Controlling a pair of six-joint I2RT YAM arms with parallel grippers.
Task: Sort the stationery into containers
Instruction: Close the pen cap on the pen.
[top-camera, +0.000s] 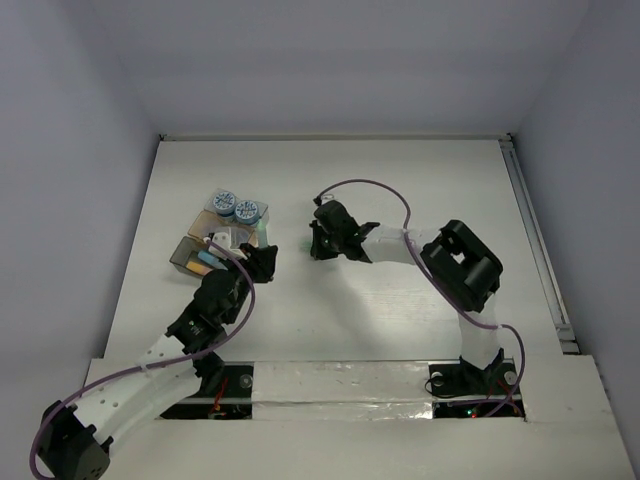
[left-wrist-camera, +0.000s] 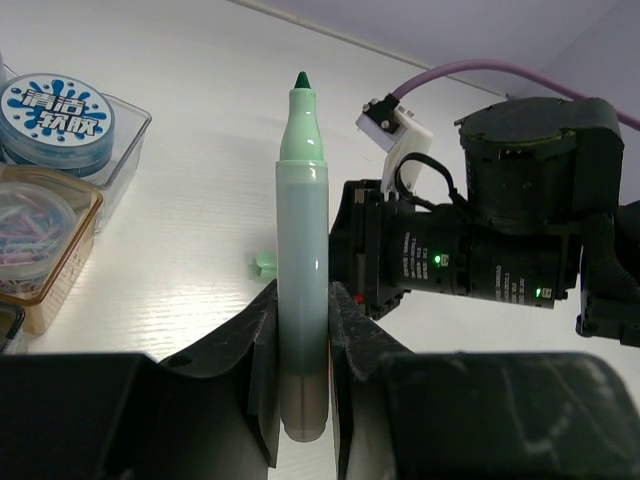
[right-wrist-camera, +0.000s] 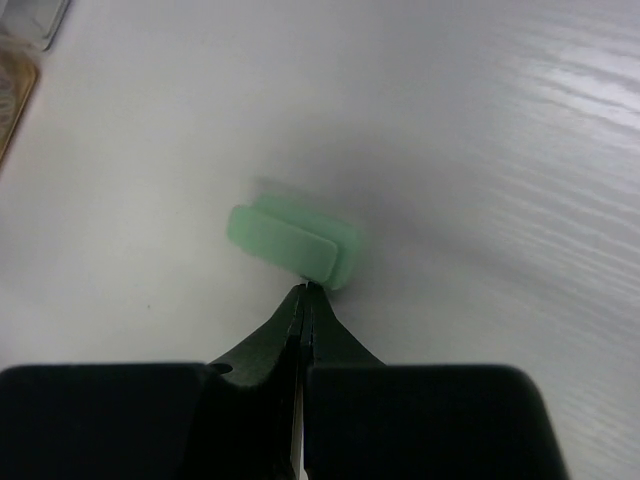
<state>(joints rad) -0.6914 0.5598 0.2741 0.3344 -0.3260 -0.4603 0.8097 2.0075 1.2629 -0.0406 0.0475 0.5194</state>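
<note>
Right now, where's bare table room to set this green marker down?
Bare: the far strip of table beyond the right arm, and the near middle between both arms. Crowded: left centre, where the boxes, round tubs, left pincer with its green marker, right pincer and green cap cluster.

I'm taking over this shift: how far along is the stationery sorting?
Done: two round blue-topped tubs sit in a clear plastic box, coloured clips in the brownish box. In hand: the left fingers grip an uncapped pale green marker. Left: boxing it; a green cap lies on the white table at the shut right fingers.
</note>
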